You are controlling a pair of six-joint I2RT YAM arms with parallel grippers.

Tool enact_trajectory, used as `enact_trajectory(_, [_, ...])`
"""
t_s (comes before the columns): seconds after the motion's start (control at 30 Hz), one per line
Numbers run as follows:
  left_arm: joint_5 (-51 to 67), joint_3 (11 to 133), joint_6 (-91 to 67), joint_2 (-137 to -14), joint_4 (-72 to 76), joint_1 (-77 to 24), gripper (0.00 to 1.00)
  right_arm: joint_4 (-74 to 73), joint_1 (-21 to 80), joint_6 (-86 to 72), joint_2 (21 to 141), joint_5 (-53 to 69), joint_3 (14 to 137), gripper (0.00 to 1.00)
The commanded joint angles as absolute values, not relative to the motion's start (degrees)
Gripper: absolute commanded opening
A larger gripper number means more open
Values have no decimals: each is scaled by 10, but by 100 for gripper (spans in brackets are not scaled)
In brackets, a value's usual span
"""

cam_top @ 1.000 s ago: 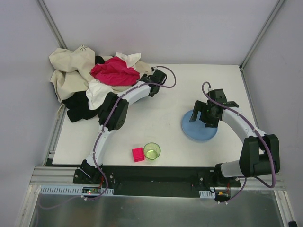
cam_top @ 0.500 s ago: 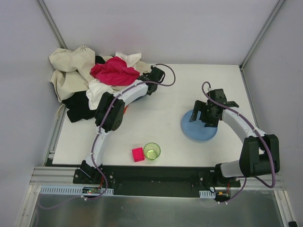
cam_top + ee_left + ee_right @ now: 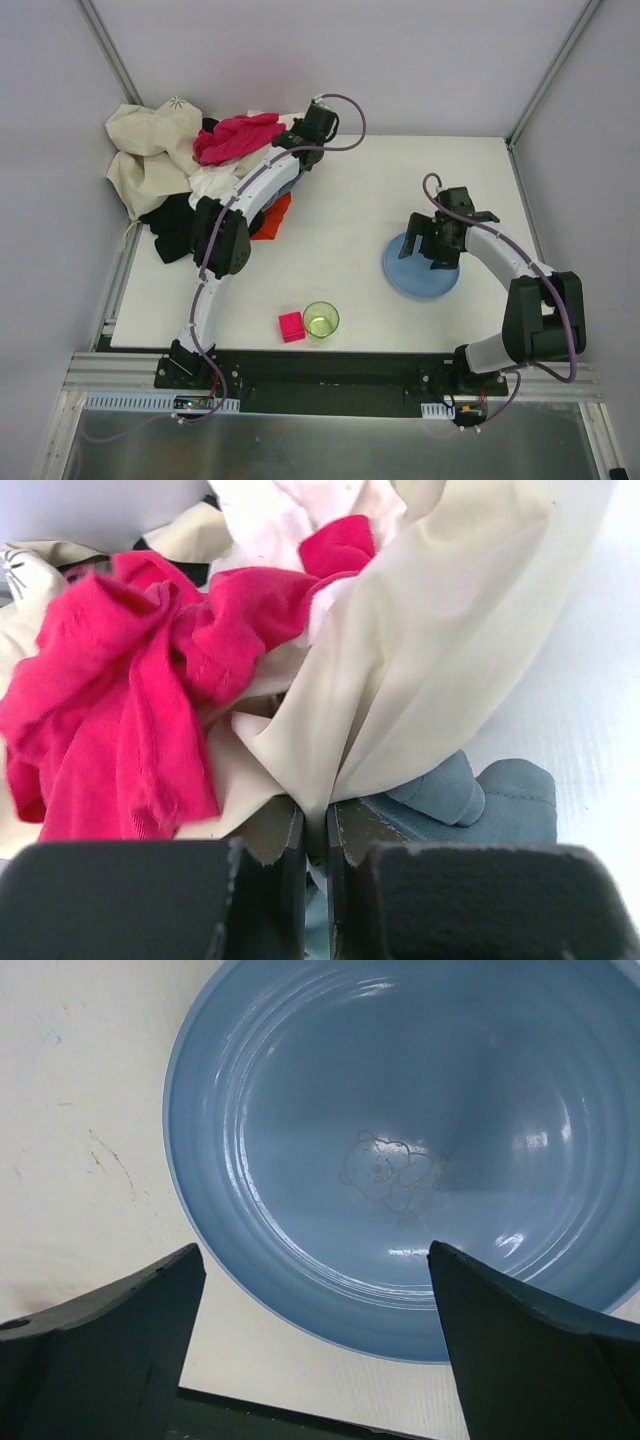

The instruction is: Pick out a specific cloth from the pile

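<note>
— Lighting okay?
— Bright, even from above; I saw only faint shadows on the table (image 3: 350, 220). Blue plate (image 3: 300, 1110) threw white glare spots.
— Focus?
— Left gripper (image 3: 315, 825) was blurry up close; pink cloth (image 3: 120, 710) looked sharp.

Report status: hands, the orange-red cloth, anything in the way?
Left hand shut on beige sheet, not target. Right hand open over blue plate. Orange-red cloth partly under left arm, beside pile.

A robotics lab cell: white walls (image 3: 350, 60), aluminium posts (image 3: 108, 45), worktable (image 3: 340, 210).
</note>
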State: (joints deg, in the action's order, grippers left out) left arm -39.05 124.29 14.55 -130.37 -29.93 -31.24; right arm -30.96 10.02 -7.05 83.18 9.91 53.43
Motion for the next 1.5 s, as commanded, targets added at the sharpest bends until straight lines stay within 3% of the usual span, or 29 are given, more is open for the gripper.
enact_trajectory(0.0, [-396,1290,145,-1214,-272,-277,0,-305,105,-75,840,105,565,96])
enact_trajectory(0.27, [-377,1253,89,-1128,-285,-184,0,-307,108,-75,858,116,582,96])
enact_trajectory(0.6, [-266,1121,-72,-1024,-312,-41,0,-306,120,-76,867,117,588,96])
enact_trajectory(0.97, [-135,956,-252,-1034,-362,119,0,-306,129,-83,867,118,590,96])
enact_trajectory(1.1, [-28,907,-308,-1075,-371,166,0,-306,134,-86,864,121,592,96])
enact_trajectory(1.47, [-14,831,-353,-1143,-372,174,0,-310,148,-92,835,120,596,96])
